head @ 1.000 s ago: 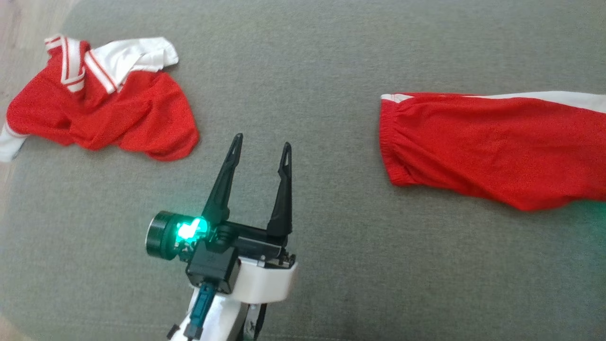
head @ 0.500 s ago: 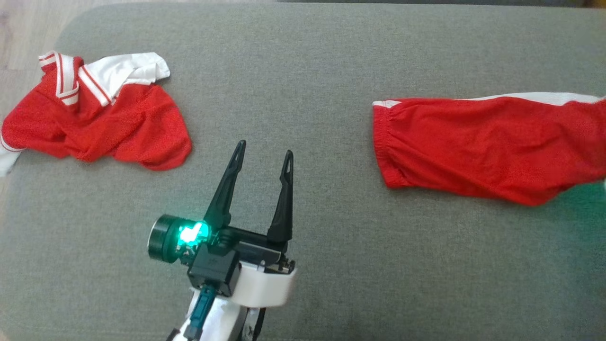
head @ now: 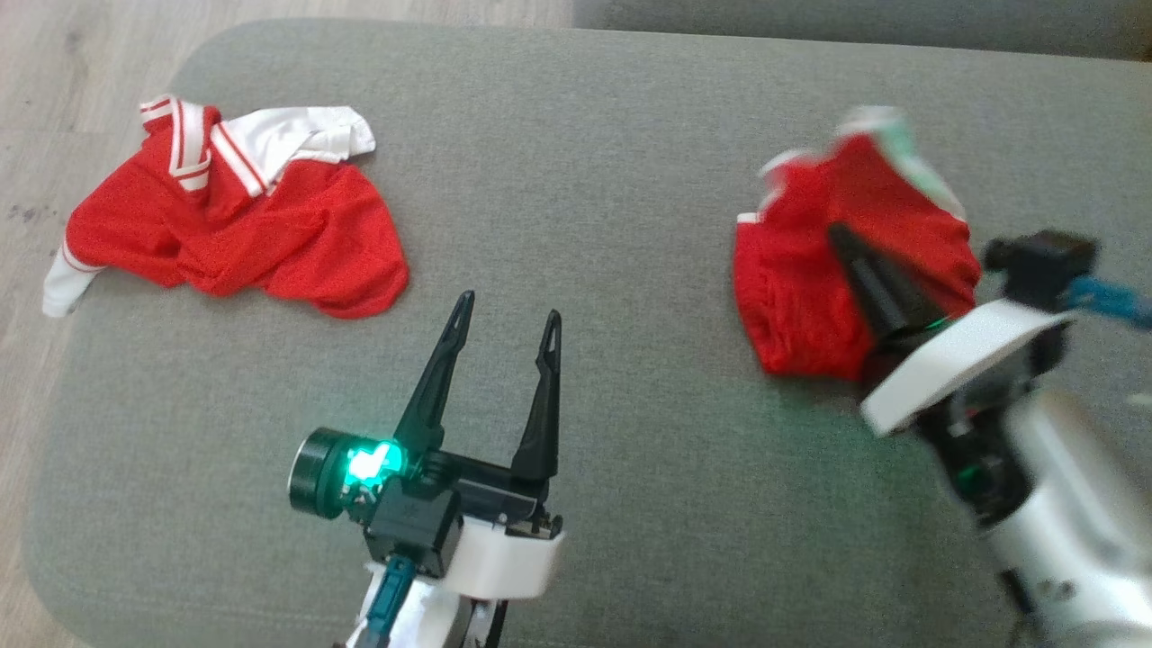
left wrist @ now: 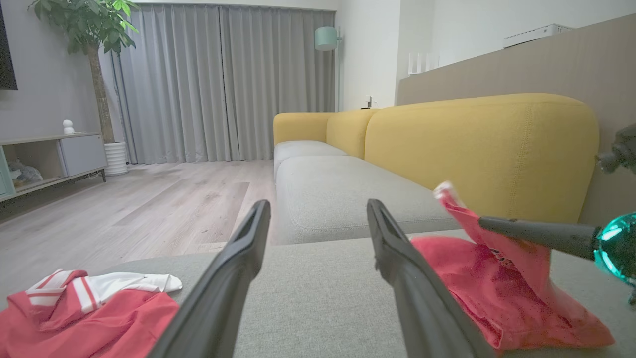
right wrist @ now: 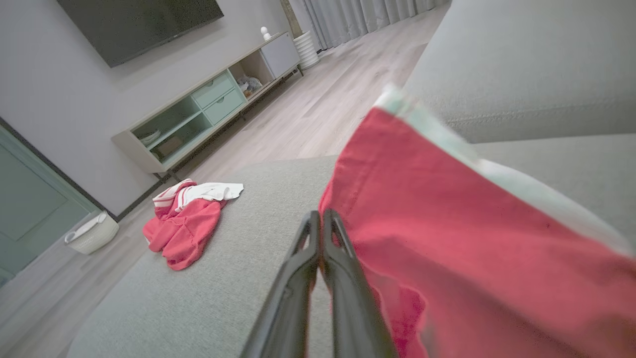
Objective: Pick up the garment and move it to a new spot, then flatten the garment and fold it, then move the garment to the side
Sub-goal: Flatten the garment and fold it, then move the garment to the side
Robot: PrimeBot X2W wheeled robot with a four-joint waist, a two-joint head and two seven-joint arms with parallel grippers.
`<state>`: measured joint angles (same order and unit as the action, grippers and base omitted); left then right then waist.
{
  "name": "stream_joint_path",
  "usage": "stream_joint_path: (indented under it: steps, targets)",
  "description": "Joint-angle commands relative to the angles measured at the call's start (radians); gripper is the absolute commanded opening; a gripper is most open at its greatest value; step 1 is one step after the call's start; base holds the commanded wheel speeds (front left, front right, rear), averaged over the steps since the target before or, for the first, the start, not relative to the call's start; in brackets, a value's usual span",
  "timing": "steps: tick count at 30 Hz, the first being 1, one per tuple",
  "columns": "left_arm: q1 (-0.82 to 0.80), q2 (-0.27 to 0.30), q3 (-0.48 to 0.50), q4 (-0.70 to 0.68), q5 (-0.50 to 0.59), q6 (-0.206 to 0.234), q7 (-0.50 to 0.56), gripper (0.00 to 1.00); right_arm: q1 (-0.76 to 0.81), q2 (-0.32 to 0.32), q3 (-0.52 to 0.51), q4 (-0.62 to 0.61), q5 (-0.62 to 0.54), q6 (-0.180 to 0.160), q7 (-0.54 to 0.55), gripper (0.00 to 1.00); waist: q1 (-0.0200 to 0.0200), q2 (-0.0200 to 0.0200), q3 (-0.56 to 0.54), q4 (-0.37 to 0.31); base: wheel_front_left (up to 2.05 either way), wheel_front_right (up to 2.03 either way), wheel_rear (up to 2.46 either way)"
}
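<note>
The right tool (head: 837,232) is squeezing shut on the red shorts (head: 801,306), and it is holding one part of them up off the grey sofa seat (head: 585,162); the rest of the shorts is lying on the seat, on the robot's right side; the picture is blurry there, so I cannot tell just which edge is being pinched; the left tool (head: 507,310) is hanging wide open with nothing in it, near the middle of the seat, pointing away from the robot; the shorts are lying to the right of the left tool, apart from it; their stretchy waist end is pointing toward the middle of the seat, so the long way of the shorts is running side to side; the right arm is the nearer one, since it is touching the cloth; I am thinking the next move is turning on this: if a fold is being made, the raised part is needing a carry along that long way, toward the waist end; a red shirt (head: 270,243), with some white on it, is lying in a heap at the far left of the seat, well apart from both tools; I am counting two tools, two red clothes and one seat
</note>
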<state>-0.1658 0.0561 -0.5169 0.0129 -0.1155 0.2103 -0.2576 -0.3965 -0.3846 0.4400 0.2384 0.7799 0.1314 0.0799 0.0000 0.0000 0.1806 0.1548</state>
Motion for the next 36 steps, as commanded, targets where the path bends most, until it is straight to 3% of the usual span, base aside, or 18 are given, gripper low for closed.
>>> stream_joint_path:
  steps: [1, 6, 15, 22, 27, 36]
  targets:
    - [-0.009, -0.004, 0.032, -0.033, -0.011, 0.001, -0.004, 1.0, 0.004, 0.037, 0.004, -0.023, -0.021, -0.001, -0.02, 1.0, 0.0, 0.0, -0.001, 0.007, 0.0, 0.0, 0.0]
    - [-0.005, -0.005, 0.028, -0.033, -0.018, 0.007, -0.004, 1.0, 0.027, 0.126, -0.058, -0.018, -0.098, -0.001, -0.159, 1.0, 0.0, 0.0, -0.012, 0.012, 0.0, 0.0, 0.0]
    - [0.063, -0.004, 0.097, -0.034, -0.02, 0.037, -0.004, 1.0, 0.249, 0.099, -0.238, -0.023, -0.337, -0.001, -0.321, 1.0, 0.0, 0.0, -0.098, -0.043, 0.0, 0.0, 0.0]
    - [0.173, 0.007, 0.174, -0.017, -0.029, 0.019, -0.004, 1.0, 0.406, 0.149, -0.336, -0.064, -0.489, -0.001, -0.341, 1.0, 0.0, 0.0, -0.182, -0.078, 0.0, 0.0, 0.0]
    - [0.236, 0.005, 0.227, -0.005, -0.029, -0.007, -0.004, 1.0, 0.485, 0.227, -0.415, -0.128, -0.589, -0.001, -0.341, 1.0, 0.0, 0.0, -0.208, -0.087, 0.0, 0.0, 0.0]
    - [0.295, -0.001, 0.285, 0.029, -0.009, -0.044, -0.004, 1.0, 0.531, 0.264, -0.417, -0.145, -0.666, -0.001, -0.341, 1.0, 0.0, 0.0, -0.241, -0.096, 0.0, 0.0, 0.0]
